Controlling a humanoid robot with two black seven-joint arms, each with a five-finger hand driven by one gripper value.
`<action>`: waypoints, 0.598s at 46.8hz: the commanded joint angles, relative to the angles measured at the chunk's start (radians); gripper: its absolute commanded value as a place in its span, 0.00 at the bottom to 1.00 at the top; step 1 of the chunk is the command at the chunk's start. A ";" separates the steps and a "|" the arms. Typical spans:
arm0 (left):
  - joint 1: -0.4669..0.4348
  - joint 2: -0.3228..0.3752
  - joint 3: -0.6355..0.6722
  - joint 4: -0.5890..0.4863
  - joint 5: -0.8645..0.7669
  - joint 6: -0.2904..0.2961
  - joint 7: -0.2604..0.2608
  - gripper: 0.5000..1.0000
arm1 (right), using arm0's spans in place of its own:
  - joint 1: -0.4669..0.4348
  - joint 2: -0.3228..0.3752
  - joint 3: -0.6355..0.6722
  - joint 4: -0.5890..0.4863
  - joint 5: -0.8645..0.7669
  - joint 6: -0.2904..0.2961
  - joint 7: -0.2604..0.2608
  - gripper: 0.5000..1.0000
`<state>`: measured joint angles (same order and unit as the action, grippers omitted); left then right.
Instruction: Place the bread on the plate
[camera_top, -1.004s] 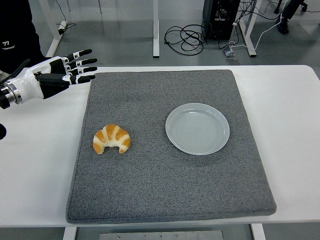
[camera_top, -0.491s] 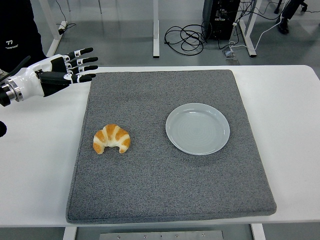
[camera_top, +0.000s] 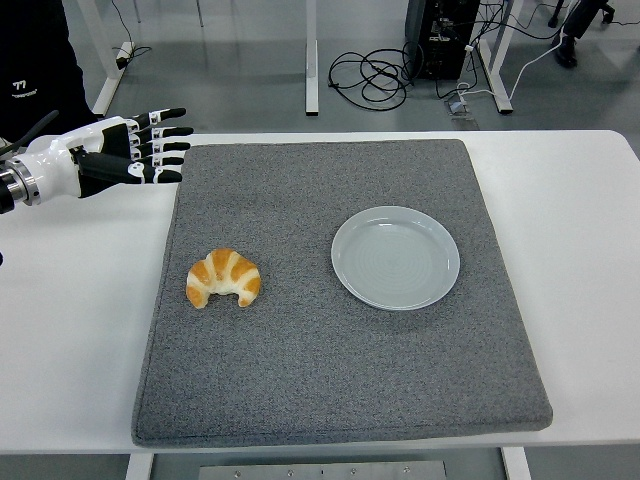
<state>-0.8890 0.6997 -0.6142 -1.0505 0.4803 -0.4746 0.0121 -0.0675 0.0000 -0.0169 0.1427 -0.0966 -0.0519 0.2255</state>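
The croissant (camera_top: 223, 278) lies on the grey mat (camera_top: 340, 370), near its left edge and well apart from the pale plate (camera_top: 395, 257) to its right, with bare mat between them. The left hand (camera_top: 125, 152) hovers over the white table (camera_top: 70, 330) just off the mat's far left corner, fingers (camera_top: 165, 147) spread and holding nothing, well apart from the croissant.

The left arm (camera_top: 40, 172) and a dark-clothed person (camera_top: 35, 60) are cut off at the left edge.
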 joint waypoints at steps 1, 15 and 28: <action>-0.013 0.006 -0.001 -0.009 0.089 -0.003 -0.004 0.95 | 0.000 0.000 0.000 0.000 0.000 0.000 0.000 1.00; -0.030 0.116 0.001 -0.198 0.280 -0.003 -0.015 0.95 | 0.000 0.000 0.000 0.000 0.000 0.001 0.000 1.00; -0.042 0.150 0.008 -0.310 0.558 -0.003 -0.014 0.95 | 0.000 0.000 0.000 0.000 0.000 0.000 0.000 1.00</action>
<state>-0.9293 0.8476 -0.6061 -1.3558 0.9895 -0.4765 -0.0015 -0.0673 0.0000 -0.0169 0.1426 -0.0966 -0.0518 0.2255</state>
